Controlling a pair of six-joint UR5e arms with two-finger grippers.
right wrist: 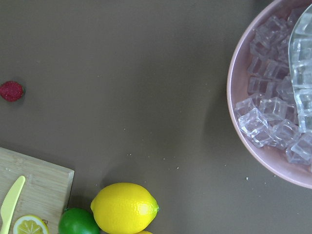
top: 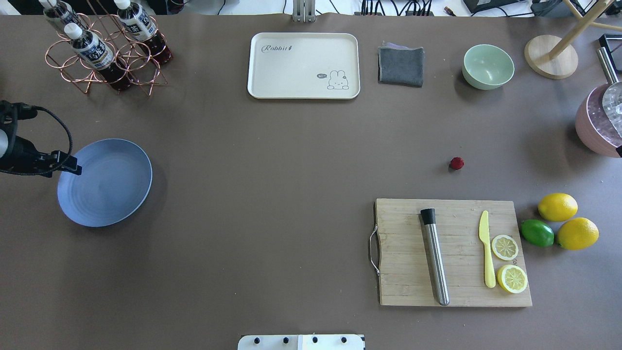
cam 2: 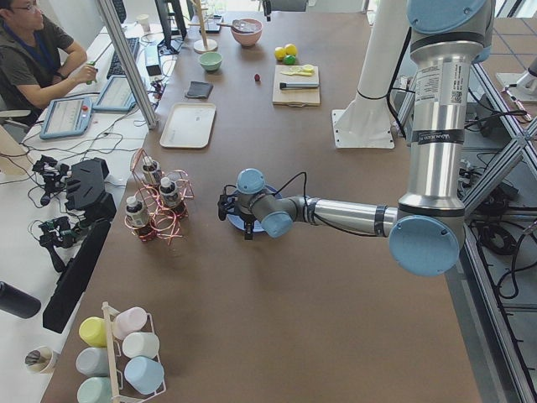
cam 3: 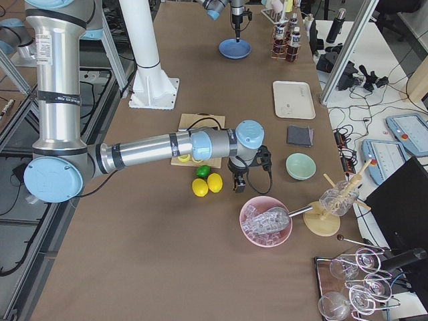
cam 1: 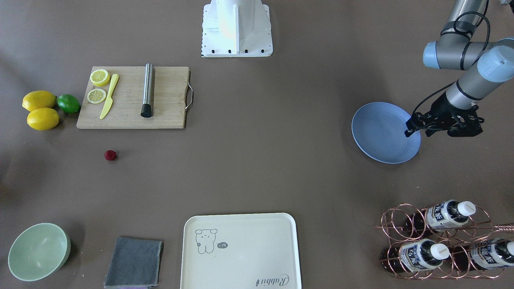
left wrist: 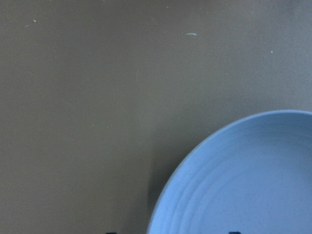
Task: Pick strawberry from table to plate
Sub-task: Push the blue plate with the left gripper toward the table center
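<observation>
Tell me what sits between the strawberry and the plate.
Nothing: in the overhead view only bare table runs from the strawberry to the plate; the cutting board lies off that line.

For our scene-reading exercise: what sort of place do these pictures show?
Probably a robotics lab staged as a kitchen: the left arm, a person nearby, a cutting board with lemon slices.

strawberry (cam 1: pixel 110 155): small, dark red, bumpy, lying on brown surface (cam 1: pixel 257 168) | plate (cam 1: pixel 379 130): round, blue-grey, ringed, flat on surface, well apart
</observation>
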